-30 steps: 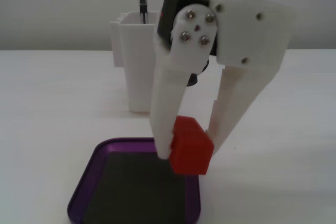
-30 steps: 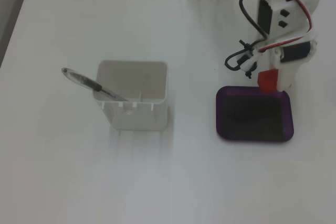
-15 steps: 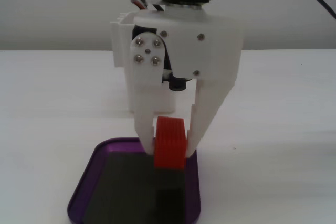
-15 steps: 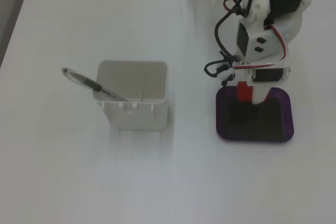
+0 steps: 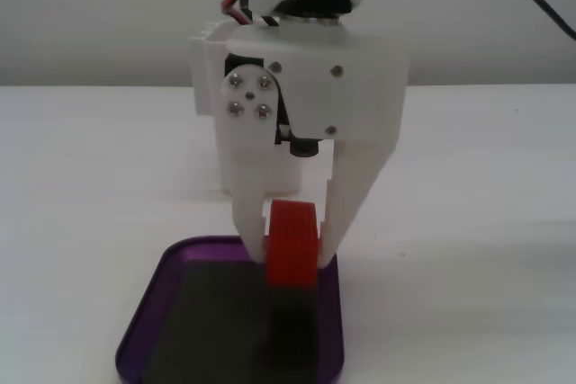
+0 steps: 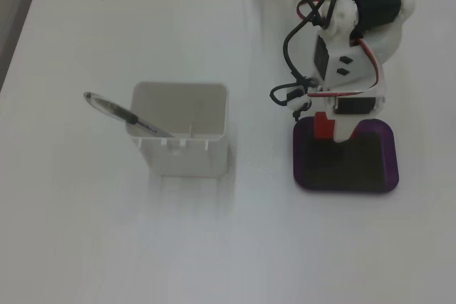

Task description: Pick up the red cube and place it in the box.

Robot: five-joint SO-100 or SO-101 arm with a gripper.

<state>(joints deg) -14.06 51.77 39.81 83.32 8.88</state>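
In a fixed view from low on the table point(image 5: 486, 222), the white hand point(image 5: 290, 258) hung straight down in the middle of the picture, its two fingers point(image 5: 353, 200) pinching the red cube point(image 5: 292, 245) between them. The cube sat at the very tips of the fingers, ribbed side facing the camera, and it was lifted off the surface: it hovered over the back part of the box point(image 5: 144, 308), just inside the far rim. The box was a shallow purple tray with a dark floor, lying flat on the table in the lower middle of the picture, and a shadow fell on its floor under the cube. Red, black and white wires point(image 5: 238, 2) ran up from the top of the hand. Behind the hand a white container point(image 5: 236, 164) showed only in part.

In the other fixed view, from above, the arm point(image 6: 356, 26) reached down from the top right, with a black cable point(image 6: 303, 48) looping at its left side. The hand point(image 6: 329, 132) stood over the far edge of the box point(image 6: 388, 169), and the cube point(image 6: 324, 127) showed as a small red patch at the box's upper left corner, held at the hand's tip. Well apart to the left stood the tall white container point(image 6: 187, 144), open at the top, with a pen point(image 6: 121, 113) leaning out over its left rim.
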